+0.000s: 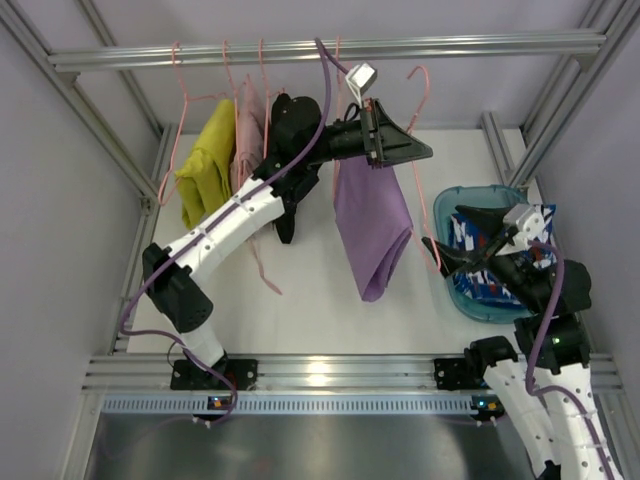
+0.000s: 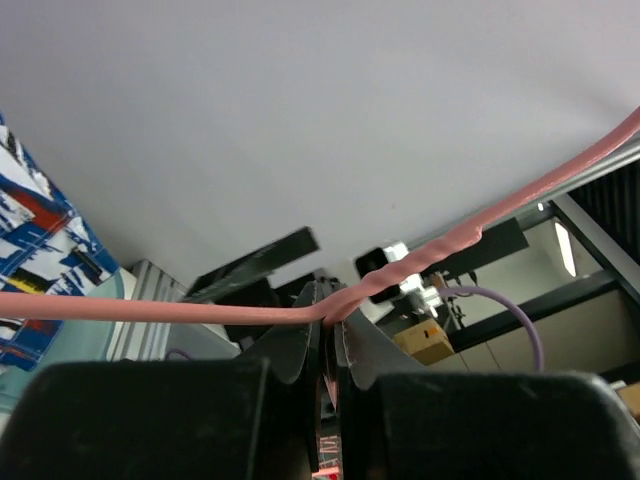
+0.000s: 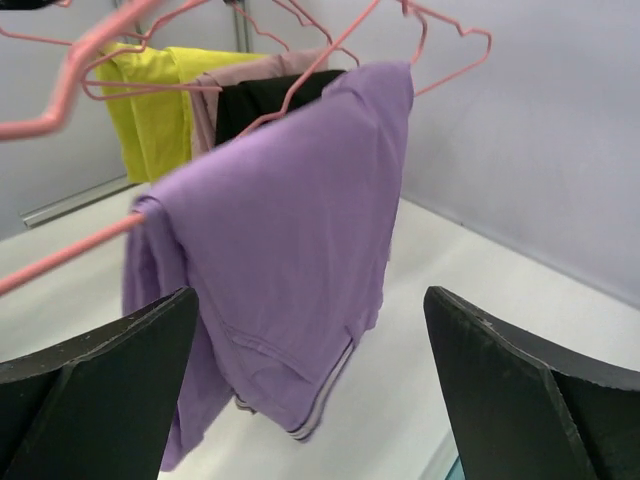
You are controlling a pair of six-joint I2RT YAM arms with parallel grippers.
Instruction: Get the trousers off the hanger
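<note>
At the right edge of the table [image 1: 300, 310], a teal basket [image 1: 482, 190] holds patterned cloth [image 1: 541, 216]; right claw [image 3: 312, 380] gapes released by it; left claw [image 2: 330, 322] clenches the pink hanger [image 2: 150, 308], purple trousers [image 1: 372, 225] draped over it mid-table.

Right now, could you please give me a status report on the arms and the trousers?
Left gripper shut on hanger. Right gripper open, fingers clear of trousers. Trousers draped over hanger. Spare hanger close by.

Trousers [image 1: 372, 225] on hanger [image 3: 60, 257] — basket [image 1: 478, 189] right
</note>
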